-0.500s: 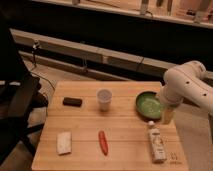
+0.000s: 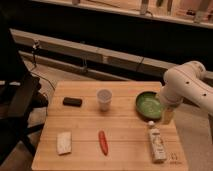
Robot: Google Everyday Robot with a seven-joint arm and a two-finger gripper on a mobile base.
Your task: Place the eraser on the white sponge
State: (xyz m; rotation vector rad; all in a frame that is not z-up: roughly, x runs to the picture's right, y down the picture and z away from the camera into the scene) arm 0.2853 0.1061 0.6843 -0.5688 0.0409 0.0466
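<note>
The label on the white tube (image 2: 157,142) lying front right is unreadable to me. My gripper (image 2: 167,116) hangs beside the green bowl's (image 2: 148,105) right rim; I cannot tell whether it is released or clenched. The flat black eraser (image 2: 72,102) lies on the wooden table (image 2: 125,150), far left, well apart from the off-white rectangular sponge (image 2: 64,142).

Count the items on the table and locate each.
6: eraser far left, cup far centre, bowl far right, sponge near left, chili near centre, tube near right. The tool hangs just right of the bowl and may hide something small.
</note>
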